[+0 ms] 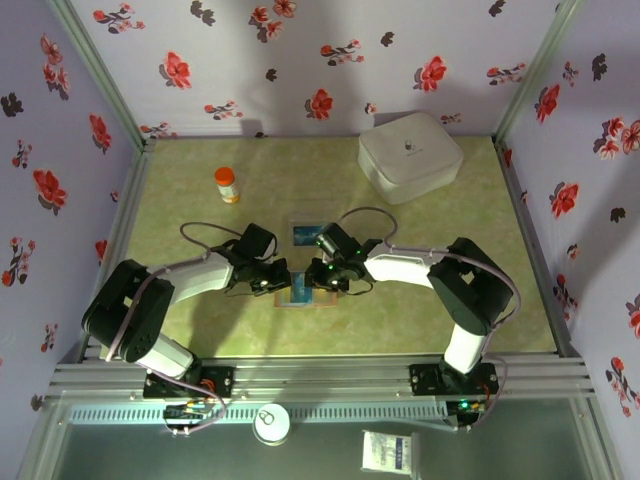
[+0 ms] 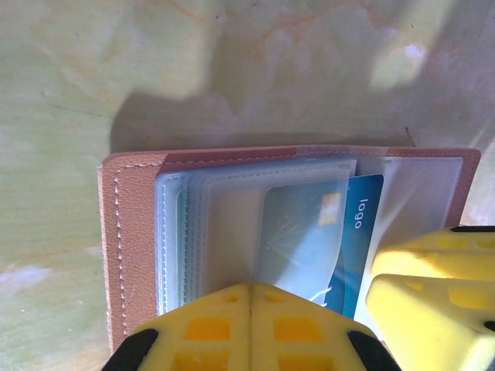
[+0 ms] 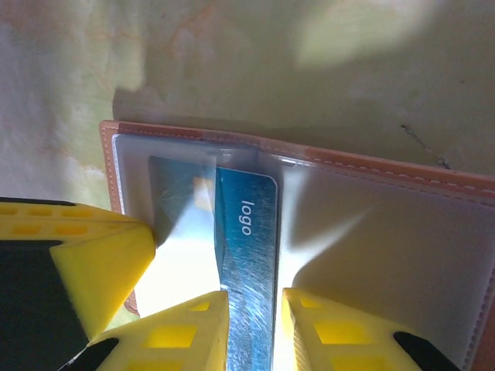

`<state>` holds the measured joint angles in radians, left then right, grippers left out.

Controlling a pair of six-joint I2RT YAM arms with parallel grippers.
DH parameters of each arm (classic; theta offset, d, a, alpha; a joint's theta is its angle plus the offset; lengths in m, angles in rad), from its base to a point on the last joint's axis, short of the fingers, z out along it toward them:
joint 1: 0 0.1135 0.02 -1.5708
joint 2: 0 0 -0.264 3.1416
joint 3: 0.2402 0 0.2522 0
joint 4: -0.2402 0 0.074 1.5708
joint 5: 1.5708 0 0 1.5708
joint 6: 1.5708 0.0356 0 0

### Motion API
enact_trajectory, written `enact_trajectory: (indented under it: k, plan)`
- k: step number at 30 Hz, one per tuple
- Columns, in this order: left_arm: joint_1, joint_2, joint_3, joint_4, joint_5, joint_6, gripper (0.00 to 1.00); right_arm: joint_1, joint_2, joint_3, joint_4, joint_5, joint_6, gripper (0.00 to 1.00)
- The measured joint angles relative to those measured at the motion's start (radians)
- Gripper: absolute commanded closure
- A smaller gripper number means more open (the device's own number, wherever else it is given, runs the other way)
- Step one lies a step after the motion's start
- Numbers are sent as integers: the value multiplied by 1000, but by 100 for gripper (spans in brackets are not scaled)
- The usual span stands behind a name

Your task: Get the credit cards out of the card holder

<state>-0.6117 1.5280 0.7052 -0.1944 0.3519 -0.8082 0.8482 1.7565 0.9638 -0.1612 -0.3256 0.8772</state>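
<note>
Card holder (image 3: pixel 371 232) lies open, blue credit card (image 3: pixel 246 255) half-sleeved.

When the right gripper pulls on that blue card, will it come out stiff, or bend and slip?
Probably stiff: the blue card keeps a straight edge between the right gripper fingers. It looks glossy, so some slipping is possible. The clear sleeves of the card holder look floppy and may drag along; the shut left gripper pressing there should help.
</note>
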Motion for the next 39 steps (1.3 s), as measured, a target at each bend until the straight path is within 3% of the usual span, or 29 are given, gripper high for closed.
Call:
enact_trajectory:
  k: [12,19,39]
  plan:
    - [0,8,7,0,0,0,100,-14,23,-51,135,-73,50,78]
    - [0,9,8,-1,0,3,100,-25,23,-73,183,-96,74,84]
    - [0,9,8,-2,-4,3,100,-58,-71,-117,174,-93,64,94]
